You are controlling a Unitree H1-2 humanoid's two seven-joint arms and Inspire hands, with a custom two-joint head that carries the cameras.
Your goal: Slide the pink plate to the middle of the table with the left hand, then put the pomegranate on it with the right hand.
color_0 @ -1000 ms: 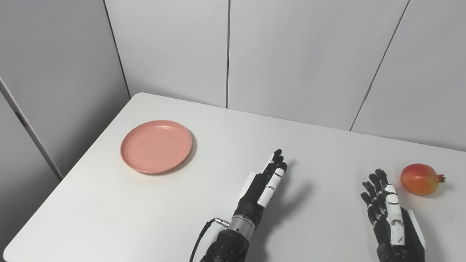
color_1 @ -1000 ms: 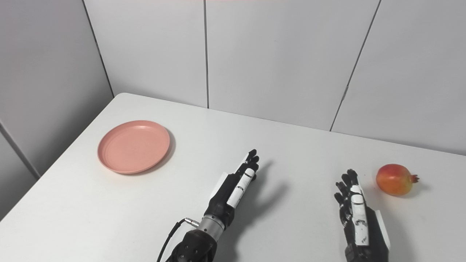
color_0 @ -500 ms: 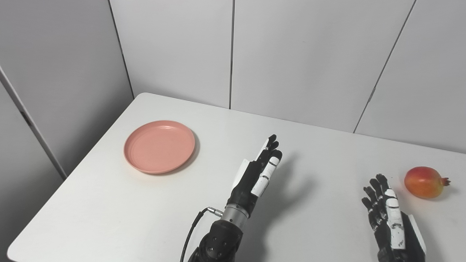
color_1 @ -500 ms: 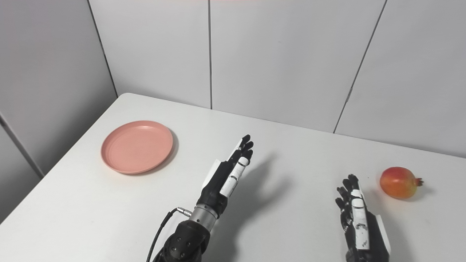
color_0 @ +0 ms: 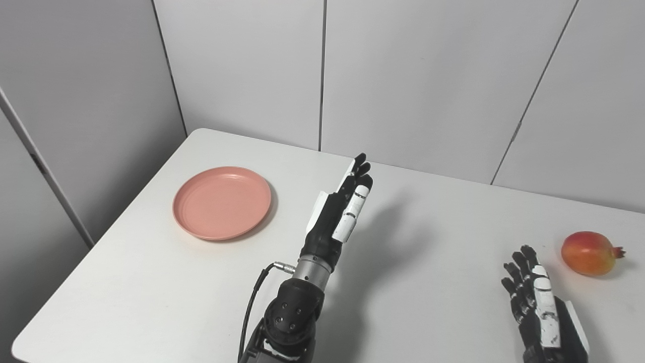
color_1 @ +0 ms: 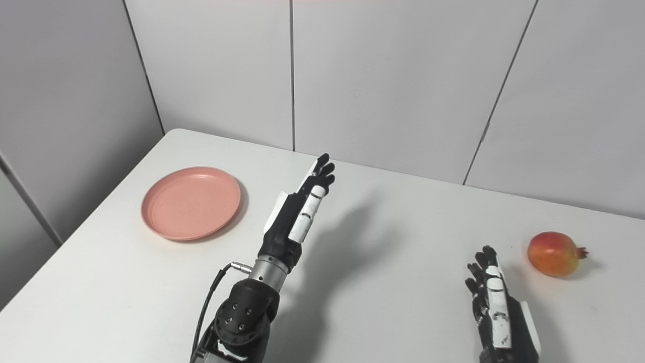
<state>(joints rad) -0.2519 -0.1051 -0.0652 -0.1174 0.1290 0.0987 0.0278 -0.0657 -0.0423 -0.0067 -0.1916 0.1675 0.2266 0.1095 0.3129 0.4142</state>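
Pink plate [color_0: 221,202] is sitting at the left of the white table [color_0: 151,282], well apart from the left hand [color_0: 338,214], which is hovering mid-frame, fingers straight and held together, holding nothing. Over at the lower right, the right hand [color_0: 541,307] is resting empty with fingers loosely spread, near the pomegranate [color_0: 588,246]. Risk from here: a push landing high on the shallow rim could be tipping or spinning the plate instead of sliding it.

The white table [color_0: 201,282] is carrying the pink plate [color_0: 222,202] at its left and the pomegranate [color_0: 588,246] at its right.
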